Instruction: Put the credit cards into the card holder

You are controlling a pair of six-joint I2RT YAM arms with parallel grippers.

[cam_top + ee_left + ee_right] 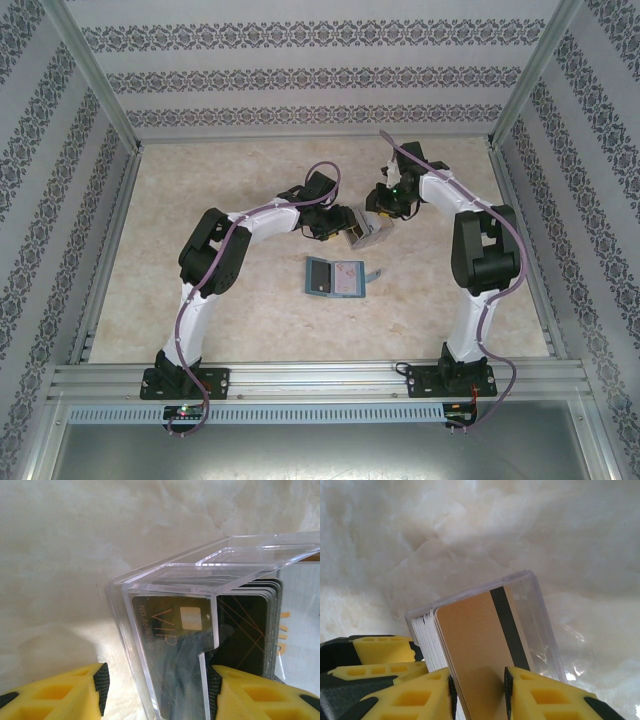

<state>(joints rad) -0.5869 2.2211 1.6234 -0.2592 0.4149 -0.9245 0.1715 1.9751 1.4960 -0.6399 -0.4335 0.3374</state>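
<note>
Now | 1 card holder (335, 277) | 1 case (165, 575) | credit cards (470, 645) stacked | left tool (157, 680), right tool (479, 680): grip unclear

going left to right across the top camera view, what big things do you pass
left arm → card holder → right arm

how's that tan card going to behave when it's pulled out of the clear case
Probably stiff with slight flex: the tan card stands flat and straight. Likely light, being so thin. Its smooth face looks slippery, so it may slip in the right end effector or drag neighbouring cards from the clear case.
</note>
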